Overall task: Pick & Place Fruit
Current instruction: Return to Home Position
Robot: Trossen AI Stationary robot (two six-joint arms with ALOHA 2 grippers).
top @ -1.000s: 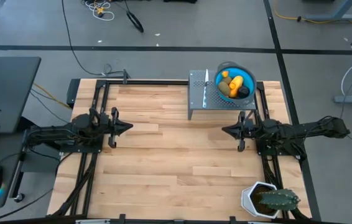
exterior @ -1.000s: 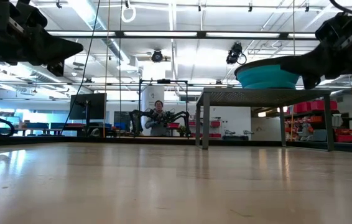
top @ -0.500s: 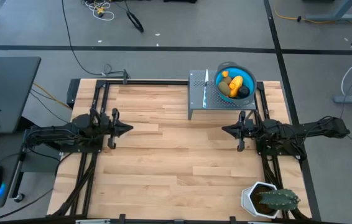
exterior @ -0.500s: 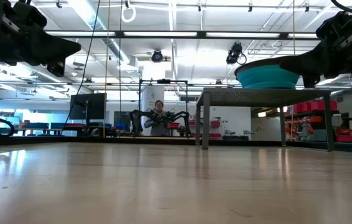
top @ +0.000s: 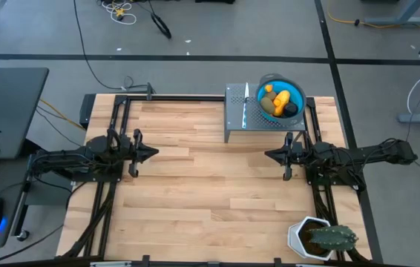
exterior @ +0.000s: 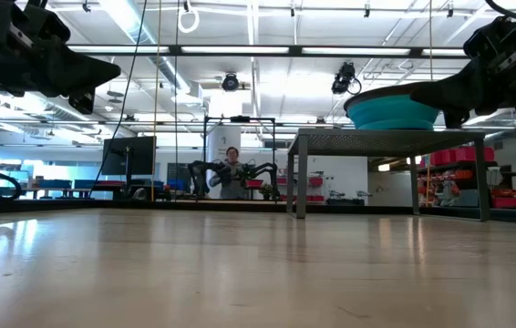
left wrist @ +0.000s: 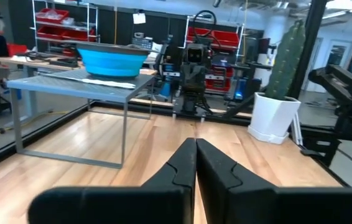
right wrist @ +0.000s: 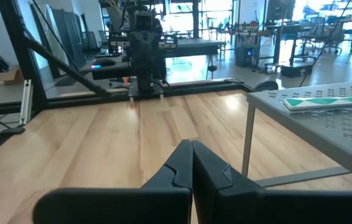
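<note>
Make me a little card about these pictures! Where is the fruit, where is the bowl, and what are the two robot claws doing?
fruit: piled inside the blue bowl; yellow, orange, olive and dark pieces
blue bowl: on the grey shelf, at the end nearer the right arm
thin stick: lying on the shelf beside the bowl
left claw: shut, empty, above the table
right claw: shut, empty, above the table, near the shelf
cactus: in a white pot at a table corner on the right arm's side
</note>
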